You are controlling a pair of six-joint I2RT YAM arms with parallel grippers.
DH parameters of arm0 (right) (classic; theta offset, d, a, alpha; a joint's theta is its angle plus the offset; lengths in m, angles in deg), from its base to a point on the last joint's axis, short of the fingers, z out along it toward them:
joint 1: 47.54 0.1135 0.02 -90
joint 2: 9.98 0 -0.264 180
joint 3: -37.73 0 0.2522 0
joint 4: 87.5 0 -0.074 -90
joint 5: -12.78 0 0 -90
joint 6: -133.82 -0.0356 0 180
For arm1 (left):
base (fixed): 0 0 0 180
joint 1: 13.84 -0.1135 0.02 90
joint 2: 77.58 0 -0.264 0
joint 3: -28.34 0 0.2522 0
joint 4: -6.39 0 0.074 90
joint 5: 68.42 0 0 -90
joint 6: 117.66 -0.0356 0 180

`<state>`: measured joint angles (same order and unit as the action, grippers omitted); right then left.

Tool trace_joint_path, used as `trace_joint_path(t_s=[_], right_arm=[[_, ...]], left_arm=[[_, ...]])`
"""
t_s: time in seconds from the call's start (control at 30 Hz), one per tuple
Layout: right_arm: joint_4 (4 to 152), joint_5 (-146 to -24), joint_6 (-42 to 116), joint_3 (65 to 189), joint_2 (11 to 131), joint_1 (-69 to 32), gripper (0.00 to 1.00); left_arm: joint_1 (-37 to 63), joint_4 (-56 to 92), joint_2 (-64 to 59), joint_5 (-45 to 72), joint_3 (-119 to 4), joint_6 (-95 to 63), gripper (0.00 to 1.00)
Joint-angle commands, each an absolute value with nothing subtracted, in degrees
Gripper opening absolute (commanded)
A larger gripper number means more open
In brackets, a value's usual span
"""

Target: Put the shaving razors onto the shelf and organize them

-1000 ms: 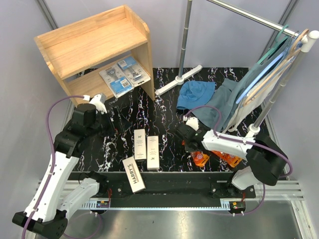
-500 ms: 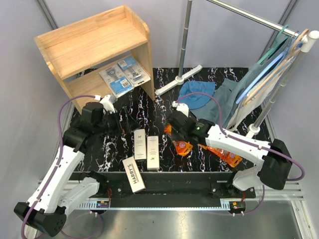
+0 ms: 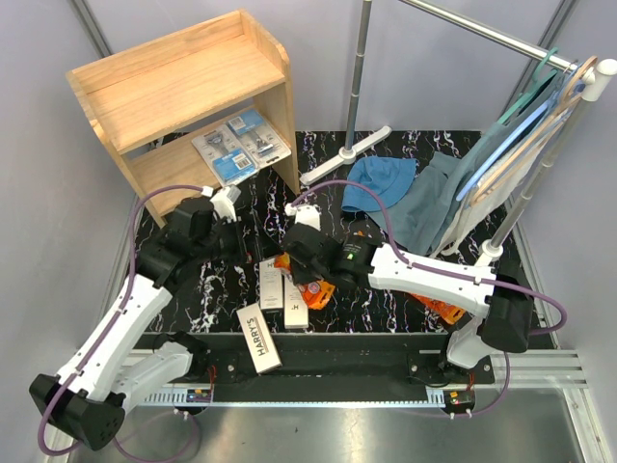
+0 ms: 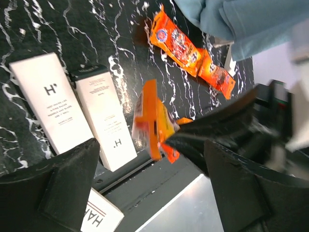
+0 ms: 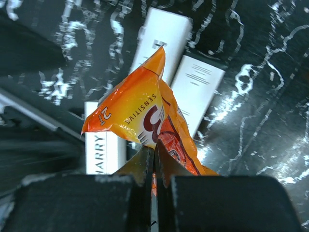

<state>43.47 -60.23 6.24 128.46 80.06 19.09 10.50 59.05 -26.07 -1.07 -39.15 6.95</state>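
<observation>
**Few razors shelved, most left on the table**

Only the blue-and-clear blister packs (image 3: 239, 147) lie on the shelf (image 3: 174, 87), side by side on its lower level. The top level holds nothing that I can see. I judge the job well short of half done.

My right gripper (image 5: 154, 154) is pinched tight on the middle of one shiny orange pack (image 5: 145, 116). The fingers are closed flat against the foil, and the pack stands up above them. I hold it in the air over the two white Harry's boxes (image 4: 53, 108) that lie side by side on the black marbled tabletop (image 3: 193, 289). That puts it well apart from the shelf itself.

My left gripper (image 4: 149, 147) has its fingers spread wide and holds nothing. It hangs just in front of the shelf and looks down on the same two boxes.

What I judge is left:
- The orange pack in my right gripper has to reach a shelf level.
- More orange packaging (image 4: 193, 53) lies on the tabletop near the blue cloths. I cannot tell whether it is one pack or two.
- The two paired Harry's boxes are not yet picked up.
- A third Harry's box (image 3: 258, 338) lies tilted at the near edge of the table.
- The kinds should then be grouped on the shelf, perhaps with the boxes on the bare top level.
</observation>
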Motion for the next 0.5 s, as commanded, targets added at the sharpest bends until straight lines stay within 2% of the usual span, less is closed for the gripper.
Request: trace_joint_path(t_s=[0.0, 0.17, 0.2, 0.3, 0.33, 0.4, 0.43, 0.47], right_arm=[[44.37, -58.85, 6.46, 133.31, 80.2, 20.67, 0.02], [44.46, -58.42, 6.64, 134.02, 80.02, 21.28, 0.02], [44.64, -58.33, 6.64, 133.85, 79.76, 21.37, 0.02], [45.16, -58.33, 6.82, 133.76, 79.32, 21.55, 0.02], [45.17, -58.15, 6.9, 133.67, 79.23, 21.81, 0.02], [45.6, -58.06, 6.99, 133.41, 78.71, 21.9, 0.02], [45.69, -57.8, 6.91, 133.23, 78.62, 21.98, 0.02], [45.78, -57.8, 6.91, 133.06, 78.53, 22.07, 0.02]], left_arm=[[11.83, 54.35, -25.28, -4.26, -38.24, 7.58, 0.87], [12.79, 52.32, -25.02, -5.49, -36.92, 8.72, 0.71], [12.88, 51.97, -24.84, -5.66, -36.92, 8.9, 0.65], [13.23, 51.62, -24.76, -5.75, -36.57, 9.07, 0.59], [13.41, 51.44, -24.58, -5.92, -36.4, 9.08, 0.52], [13.58, 51.27, -24.49, -6.19, -36.31, 9.16, 0.45], [13.85, 51.27, -24.23, -6.36, -36.22, 9.08, 0.35], [13.85, 51.18, -24.23, -6.37, -36.13, 9.08, 0.3]])
